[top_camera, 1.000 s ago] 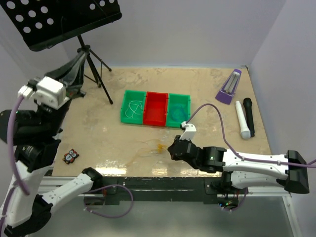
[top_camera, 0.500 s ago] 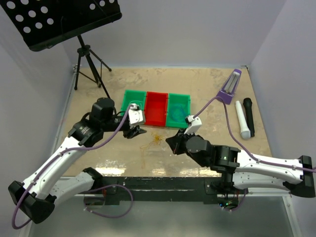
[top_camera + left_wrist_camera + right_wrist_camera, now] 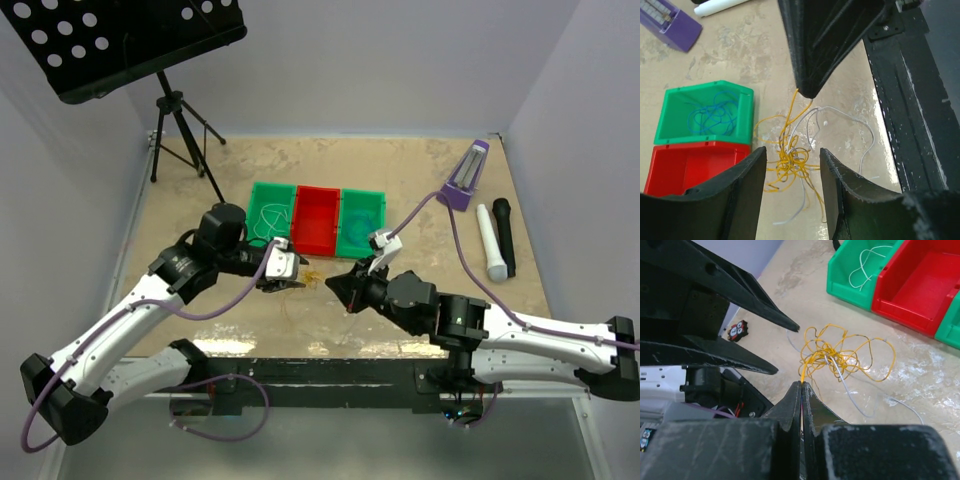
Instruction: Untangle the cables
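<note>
Just in front of the red plastic bin [image 3: 318, 225], above the beige stone-look table [image 3: 420, 170], the knot of thread-thin yellow-orange and white cables [image 3: 312, 278] hangs between the two arms. The right gripper [image 3: 801, 385] has its black fingers pressed together on one yellow-orange strand [image 3: 805, 371] at the knot's edge. My guess is that it anchors that end so the other arm can tease the white one free. The left gripper [image 3: 791, 155] is right beside the knot with its jaws spread and nothing between them, lined up to straddle the loops.

Its wrist camera shows more clearly than the overhead view the white strand [image 3: 855, 118] trailing out of the knot across the table, and a blue cable [image 3: 710, 112] coiled inside the right-hand green bin [image 3: 670, 107]. The right wrist view adds a white cable [image 3: 863, 265] lying sorted in the left-hand green bin [image 3: 850, 287]. It also gives the clearest look at the pinch itself.
</note>
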Robot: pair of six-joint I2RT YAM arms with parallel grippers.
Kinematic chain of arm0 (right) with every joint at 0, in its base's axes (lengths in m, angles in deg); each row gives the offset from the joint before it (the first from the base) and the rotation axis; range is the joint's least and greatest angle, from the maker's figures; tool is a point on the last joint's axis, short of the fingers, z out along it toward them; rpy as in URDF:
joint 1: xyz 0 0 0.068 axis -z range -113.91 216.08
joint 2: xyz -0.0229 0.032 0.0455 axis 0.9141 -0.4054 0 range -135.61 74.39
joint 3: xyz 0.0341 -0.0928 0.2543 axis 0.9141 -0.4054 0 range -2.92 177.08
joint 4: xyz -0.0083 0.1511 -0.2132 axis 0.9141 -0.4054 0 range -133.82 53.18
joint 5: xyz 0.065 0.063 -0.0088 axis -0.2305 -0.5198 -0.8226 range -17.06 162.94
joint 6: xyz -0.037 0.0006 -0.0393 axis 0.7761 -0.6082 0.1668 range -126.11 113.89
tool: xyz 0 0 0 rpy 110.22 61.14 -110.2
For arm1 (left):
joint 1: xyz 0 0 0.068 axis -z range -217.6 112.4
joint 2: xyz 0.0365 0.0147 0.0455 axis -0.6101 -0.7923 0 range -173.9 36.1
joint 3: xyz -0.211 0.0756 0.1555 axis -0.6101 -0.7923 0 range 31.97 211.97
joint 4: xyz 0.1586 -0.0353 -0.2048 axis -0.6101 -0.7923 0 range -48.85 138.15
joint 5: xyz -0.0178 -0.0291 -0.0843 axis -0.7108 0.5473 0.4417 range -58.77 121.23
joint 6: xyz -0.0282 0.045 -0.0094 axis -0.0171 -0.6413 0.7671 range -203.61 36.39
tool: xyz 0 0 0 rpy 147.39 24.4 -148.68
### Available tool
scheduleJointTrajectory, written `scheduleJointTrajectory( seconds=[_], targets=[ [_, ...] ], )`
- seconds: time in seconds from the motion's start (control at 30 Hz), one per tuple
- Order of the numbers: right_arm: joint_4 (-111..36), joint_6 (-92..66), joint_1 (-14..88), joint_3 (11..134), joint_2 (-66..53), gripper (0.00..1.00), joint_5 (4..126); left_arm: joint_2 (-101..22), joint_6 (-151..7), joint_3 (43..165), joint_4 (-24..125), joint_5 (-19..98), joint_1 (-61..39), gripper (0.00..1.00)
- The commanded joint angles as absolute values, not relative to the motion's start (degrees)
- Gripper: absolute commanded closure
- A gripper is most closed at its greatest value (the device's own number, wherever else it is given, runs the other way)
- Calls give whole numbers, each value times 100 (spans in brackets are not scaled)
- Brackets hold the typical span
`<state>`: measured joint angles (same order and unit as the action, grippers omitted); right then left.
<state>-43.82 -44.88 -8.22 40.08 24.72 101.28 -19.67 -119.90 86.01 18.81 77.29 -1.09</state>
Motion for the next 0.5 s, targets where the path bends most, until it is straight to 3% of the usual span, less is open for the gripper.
scheduleJointTrajectory(
  seconds=[0.0,0.33,0.47],
  targets=[
    [-3972,-4136,-845,4296,2473,100,9852,-1998,-13385,8646,1248,7756,20,50],
    [-4007,-3951,-853,4436,2552,100,9659,-1954,-14716,8725,490,7272,81,58],
    [-3823,-3855,-845,4463,2500,100,9360,-1910,-14452,8620,947,7237,81,71]
  ],
)
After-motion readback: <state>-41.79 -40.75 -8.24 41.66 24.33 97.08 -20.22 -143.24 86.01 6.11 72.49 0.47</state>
